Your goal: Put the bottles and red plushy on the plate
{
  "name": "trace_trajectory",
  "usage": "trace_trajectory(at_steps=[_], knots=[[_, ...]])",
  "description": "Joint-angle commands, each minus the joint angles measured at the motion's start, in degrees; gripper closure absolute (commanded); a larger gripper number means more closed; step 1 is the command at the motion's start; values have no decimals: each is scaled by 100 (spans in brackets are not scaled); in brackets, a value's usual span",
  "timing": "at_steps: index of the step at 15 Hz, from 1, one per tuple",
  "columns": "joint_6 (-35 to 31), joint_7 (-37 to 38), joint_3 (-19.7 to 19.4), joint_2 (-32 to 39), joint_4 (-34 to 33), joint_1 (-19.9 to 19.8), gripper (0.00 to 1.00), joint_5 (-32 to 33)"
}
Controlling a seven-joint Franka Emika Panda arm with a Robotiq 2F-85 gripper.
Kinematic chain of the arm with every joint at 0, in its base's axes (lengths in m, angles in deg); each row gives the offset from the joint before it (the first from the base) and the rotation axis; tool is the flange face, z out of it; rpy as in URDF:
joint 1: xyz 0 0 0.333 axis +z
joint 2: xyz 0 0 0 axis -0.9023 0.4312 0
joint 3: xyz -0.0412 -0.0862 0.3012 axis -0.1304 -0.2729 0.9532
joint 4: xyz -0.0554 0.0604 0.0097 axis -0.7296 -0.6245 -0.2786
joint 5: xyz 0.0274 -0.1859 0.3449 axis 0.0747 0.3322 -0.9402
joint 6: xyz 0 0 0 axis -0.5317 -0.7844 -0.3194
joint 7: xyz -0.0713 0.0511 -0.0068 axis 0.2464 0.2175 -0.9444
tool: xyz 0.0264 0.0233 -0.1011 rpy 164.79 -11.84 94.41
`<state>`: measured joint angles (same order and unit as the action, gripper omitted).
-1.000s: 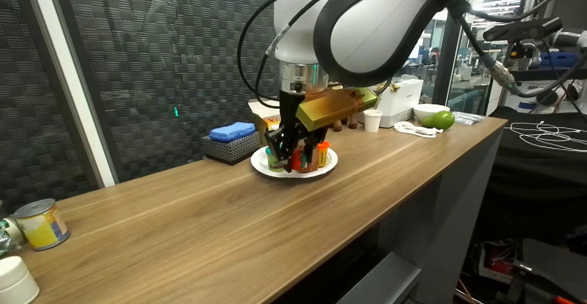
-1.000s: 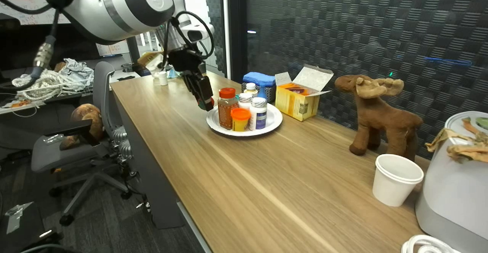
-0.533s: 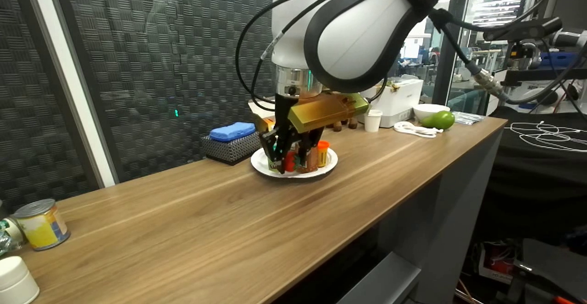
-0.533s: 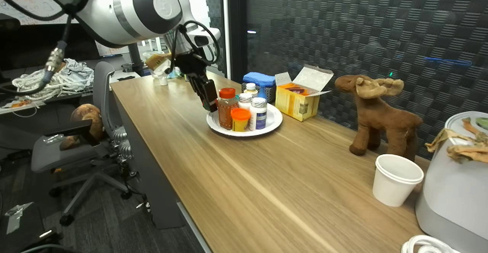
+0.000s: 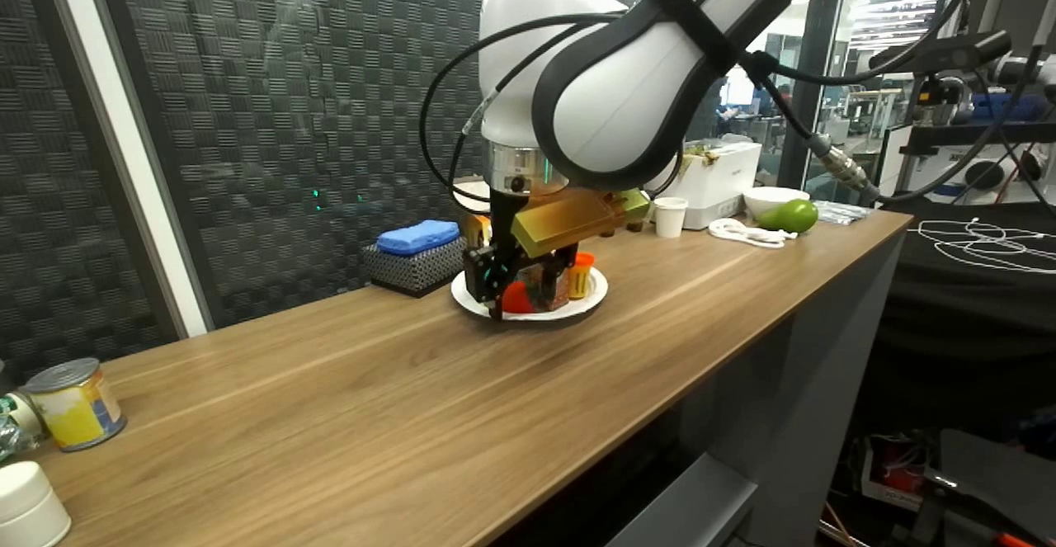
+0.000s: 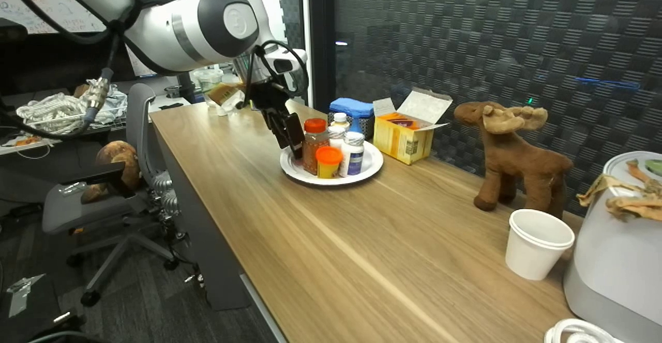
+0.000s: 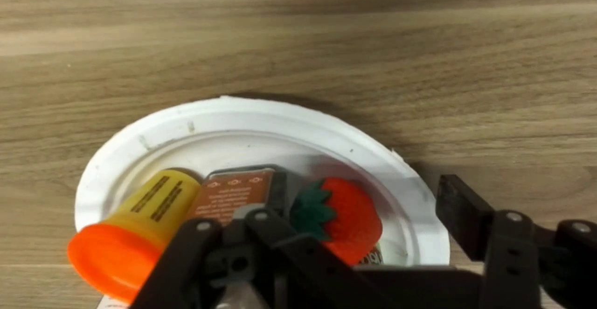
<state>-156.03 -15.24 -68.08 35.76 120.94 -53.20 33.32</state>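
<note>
Holding 2 fingers (image 7: 463, 216) wide apart, with the red toy (image 7: 343, 218) between them (on the plate (image 7: 261, 113), right of the brown bottle (image 7: 235, 188) in wrist view), probably for releasing it without pushing that bottle.

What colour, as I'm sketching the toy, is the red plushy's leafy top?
Dark green; the leafy top shows best in the wrist view.

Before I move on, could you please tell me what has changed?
The gripper has come lower and opened, letting go of the red plushy on the plate. In an exterior view the red-capped bottle and orange-lidded tub have shifted slightly to the picture's right. The plate, moose plush and yellow box stayed put.
</note>
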Motion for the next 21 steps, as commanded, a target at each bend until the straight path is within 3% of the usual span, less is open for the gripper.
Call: trace_trajectory(at_steps=[1, 5, 8, 16, 18, 19, 21], knots=[[62, 73, -88, 54, -211, 138, 0, 65], [303, -322, 134, -194, -145, 115, 0, -266], [955, -942, 374, -669, -49, 92, 0, -551], [3563, -2196, 979, -2455, -346, 88, 0, -1038], [3636, -2587, 1075, -2976, -122, 94, 0, -1399], [3534, -2199, 1119, -2492, -337, -6, 0, -1105], [3653, -2398, 1187, -2837, -258, -2, 0, -1277]])
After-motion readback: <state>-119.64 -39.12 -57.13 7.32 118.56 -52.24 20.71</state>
